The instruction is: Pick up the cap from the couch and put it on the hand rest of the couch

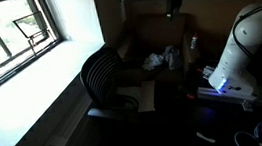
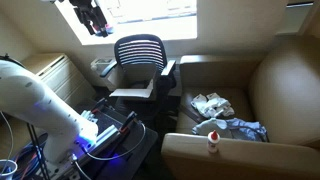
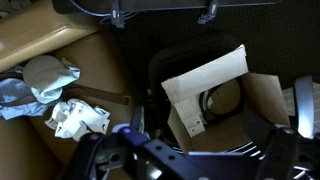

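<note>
Fabric lies in three lumps close together on the seat of the one brown couch [image 2: 290, 80]: a pale rounded piece that may be the cap [image 3: 50, 75], a white crumpled cloth [image 3: 82, 118] and a bluish cloth [image 3: 12, 95], too dim to tell apart surely. One bottle [image 2: 213, 143] stands on the near hand rest [image 2: 260, 155], and one office chair [image 2: 138, 55] carries an open cardboard box [image 3: 205, 85]. The single gripper [image 3: 162, 12] hangs high, its two fingers spread wide and empty, partly cut off by the frame edge.
</note>
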